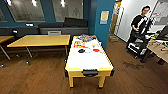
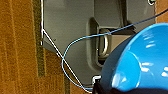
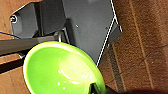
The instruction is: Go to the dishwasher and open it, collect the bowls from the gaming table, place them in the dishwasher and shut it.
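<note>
the left fingers (image 2: 100,87) grasp a glossy blue plastic bowl (image 2: 140,60); the right fingers (image 3: 93,88) grasp a bright green plastic bowl (image 3: 60,70). ahead stands the long white-topped, yellow-sided gaming tabletop (image 1: 87,61).

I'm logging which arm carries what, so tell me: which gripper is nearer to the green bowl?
Right. In the right wrist view the green bowl sits at that gripper, its rim at the wrist's edge. The left wrist view has a blue bowl at that gripper instead.
</note>
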{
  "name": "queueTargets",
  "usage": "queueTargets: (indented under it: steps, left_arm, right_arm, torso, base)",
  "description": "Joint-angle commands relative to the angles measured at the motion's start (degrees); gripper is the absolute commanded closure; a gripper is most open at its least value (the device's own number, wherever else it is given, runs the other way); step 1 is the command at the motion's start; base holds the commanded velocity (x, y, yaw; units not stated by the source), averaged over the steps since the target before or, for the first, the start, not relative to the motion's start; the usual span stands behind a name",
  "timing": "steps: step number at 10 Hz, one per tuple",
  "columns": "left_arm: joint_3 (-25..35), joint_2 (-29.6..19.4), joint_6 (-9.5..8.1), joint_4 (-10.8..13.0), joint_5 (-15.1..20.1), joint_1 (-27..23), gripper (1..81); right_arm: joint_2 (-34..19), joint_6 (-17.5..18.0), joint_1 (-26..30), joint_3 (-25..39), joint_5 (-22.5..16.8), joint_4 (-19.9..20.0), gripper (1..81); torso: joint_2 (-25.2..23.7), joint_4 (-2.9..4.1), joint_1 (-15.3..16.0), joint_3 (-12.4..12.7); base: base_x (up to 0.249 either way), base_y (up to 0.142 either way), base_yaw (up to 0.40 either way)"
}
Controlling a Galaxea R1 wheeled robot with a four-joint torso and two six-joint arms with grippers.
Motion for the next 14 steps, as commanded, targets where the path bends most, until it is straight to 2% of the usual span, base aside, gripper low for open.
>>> queueTargets:
  steps: [1, 5, 6, 7, 9, 14]
  left_arm:
    - [0.2, -0.5, 0.13, -0.3, 4.6, -1.5, 81.1]
    - [0.2, -0.4, 0.13, -0.4, 4.6, -1.5, 81.1]
    - [0.2, -0.3, 0.13, -0.4, 4.6, -1.5, 81.1]
    - [0.2, -0.3, 0.12, -0.4, 4.6, -1.5, 81.1]
    - [0.2, -0.1, 0.04, -0.4, 4.6, -1.5, 81.1]
    - [0.2, 0.0, 0.21, 0.0, 4.6, -1.5, 81.1]
  right_arm:
    - [-1.2, -0.3, 1.6, 0.4, -3.6, -0.8, 81.1]
    - [-1.2, -0.3, 1.4, 0.3, -3.6, -0.9, 81.1]
    - [-1.2, -0.3, 1.3, 0.2, -3.6, -0.9, 81.1]
    - [-0.9, -0.3, 1.3, 0.2, -3.6, -1.2, 81.1]
    - [-0.7, -0.3, 1.3, -0.2, -3.5, -1.2, 81.1]
    - [0.3, -0.3, 1.2, -1.2, -3.6, -2.3, 81.1]
  torso:
    - [0.0, 0.00, 0.0, 2.2]
    - [0.0, 0.02, 0.0, 7.9]
    - [0.0, 0.00, 0.0, 5.5]
    - [0.0, 0.00, 0.0, 6.5]
    - [-0.1, 0.00, 0.0, 7.2]
    - [-0.1, 0.02, 0.0, 7.0]
  base:
    - [-0.126, 0.000, 0.000]
    - [-0.046, 0.000, 0.000]
    - [0.000, 0.000, 0.000]
    - [0.000, 0.000, 0.000]
    - [0.000, 0.000, 0.000]
    - [0.000, 0.000, 0.000]
